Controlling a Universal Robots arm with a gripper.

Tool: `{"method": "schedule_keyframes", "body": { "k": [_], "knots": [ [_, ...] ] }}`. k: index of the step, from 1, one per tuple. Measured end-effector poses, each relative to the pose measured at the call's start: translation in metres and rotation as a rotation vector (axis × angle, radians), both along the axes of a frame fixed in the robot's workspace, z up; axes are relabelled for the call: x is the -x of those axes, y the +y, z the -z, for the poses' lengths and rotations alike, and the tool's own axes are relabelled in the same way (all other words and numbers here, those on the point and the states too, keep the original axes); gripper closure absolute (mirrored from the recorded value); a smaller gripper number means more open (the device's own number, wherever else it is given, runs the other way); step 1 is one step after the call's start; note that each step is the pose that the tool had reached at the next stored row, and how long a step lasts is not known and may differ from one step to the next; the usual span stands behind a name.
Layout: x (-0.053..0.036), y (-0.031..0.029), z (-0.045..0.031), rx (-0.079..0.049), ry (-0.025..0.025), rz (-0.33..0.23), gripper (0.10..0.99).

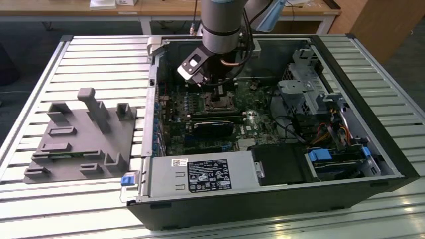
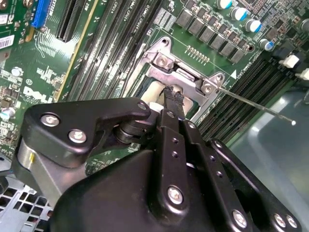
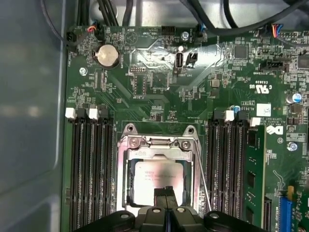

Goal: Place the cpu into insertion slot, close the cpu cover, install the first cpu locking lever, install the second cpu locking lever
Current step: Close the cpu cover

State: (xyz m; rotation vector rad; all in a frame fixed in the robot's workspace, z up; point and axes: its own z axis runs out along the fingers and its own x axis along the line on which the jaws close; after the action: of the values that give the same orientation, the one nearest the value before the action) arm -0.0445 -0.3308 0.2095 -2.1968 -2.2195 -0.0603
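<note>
Here the gripper (image 3: 165,194) has its two fingers (image 3: 160,193) pressed together, tips right over the cpu (image 3: 155,175); I cannot tell if they touch. The cpu sits in the insertion slot (image 3: 128,186), the cpu cover (image 3: 159,151) lying flat around it. The second wrist view hides most of the slot behind the gripper's black body but shows a thin lever (image 2: 256,104) sticking out sideways. The exterior view's upper middle shows the arm (image 1: 222,20) above the open computer case (image 1: 265,211).

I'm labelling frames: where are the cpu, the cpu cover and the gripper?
cpu (image 3: 155,176): first wrist view, its silvery top.
cpu cover (image 3: 137,144): first wrist view, bar of its frame.
gripper (image 3: 165,192): first wrist view, between its fingertips.
</note>
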Motion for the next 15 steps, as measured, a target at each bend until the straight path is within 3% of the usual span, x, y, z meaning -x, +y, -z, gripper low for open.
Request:
{"method": "schedule_keyframes", "body": {
  "k": [15],
  "knots": [
    [0.0053, 0.0000, 0.0092, -0.001, 0.0002, 0.000, 0.980]
  ]
}}
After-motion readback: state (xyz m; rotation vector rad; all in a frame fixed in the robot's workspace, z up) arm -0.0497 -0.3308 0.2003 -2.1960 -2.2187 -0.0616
